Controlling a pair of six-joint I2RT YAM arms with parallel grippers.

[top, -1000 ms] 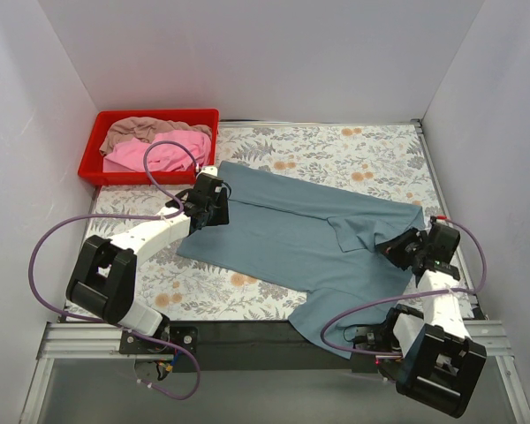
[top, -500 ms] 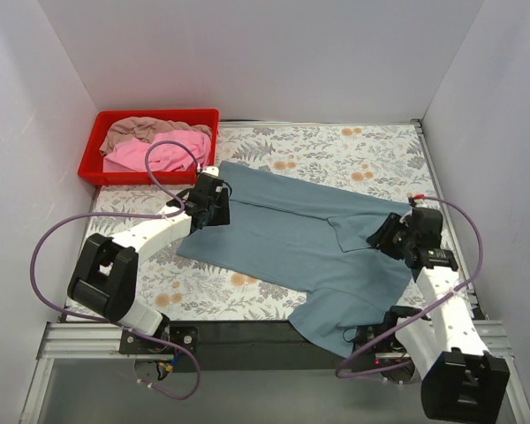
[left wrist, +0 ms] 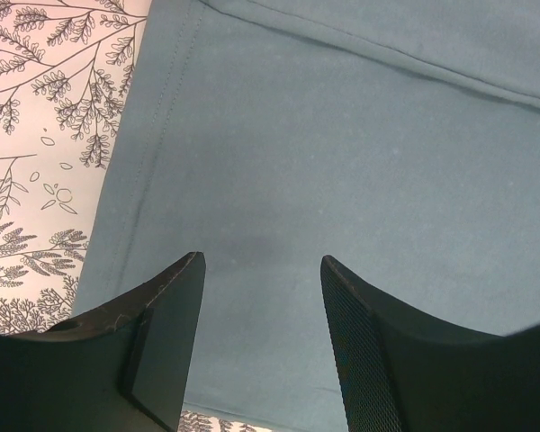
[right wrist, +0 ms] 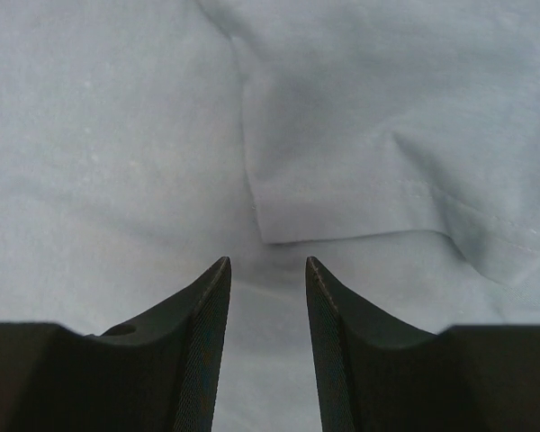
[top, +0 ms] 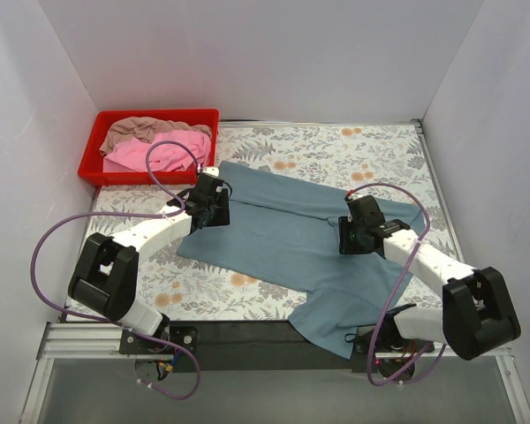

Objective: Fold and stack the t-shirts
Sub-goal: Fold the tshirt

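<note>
Both jaw pairs stand parted and empty above the blue-grey t-shirt spread on the table, left gripper near its stitched edge, right gripper over a folded-over flap.

Pose check. The left arm stretches forward and to the right from its base, forearm low. The left gripper points down with its jaws parted. The right arm is bent inward, forearm running left from its base. The right gripper points down, jaws parted, with a narrower gap than the left claw's.
</note>
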